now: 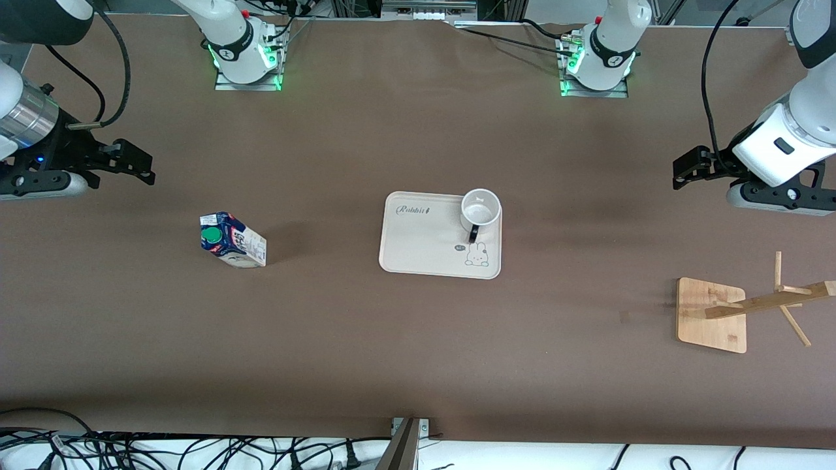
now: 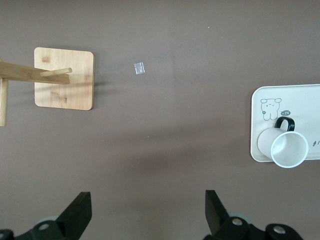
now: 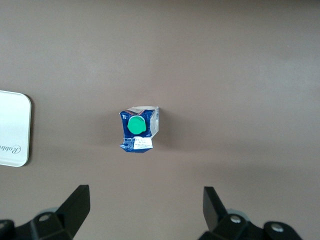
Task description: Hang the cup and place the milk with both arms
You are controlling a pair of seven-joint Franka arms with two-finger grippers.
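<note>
The white cup (image 1: 481, 207) stands upright on a cream tray (image 1: 418, 251) at mid-table, its black handle turned toward the front camera. The milk (image 1: 232, 239), dark blue and white with a green cap, stands on the table toward the right arm's end. My left gripper (image 1: 684, 171) is open and empty over bare table at the left arm's end. My right gripper (image 1: 138, 166) is open and empty over bare table at the right arm's end. The left wrist view shows its gripper (image 2: 148, 210) apart from the cup (image 2: 286, 147). The right wrist view shows its gripper (image 3: 145, 207) apart from the milk (image 3: 138, 129).
A wooden peg rack on a square base (image 1: 712, 314) stands toward the left arm's end, nearer the front camera than the left gripper; it also shows in the left wrist view (image 2: 64, 78). A small scrap (image 2: 139, 68) lies beside it. Cables and a metal bracket (image 1: 408, 444) line the near edge.
</note>
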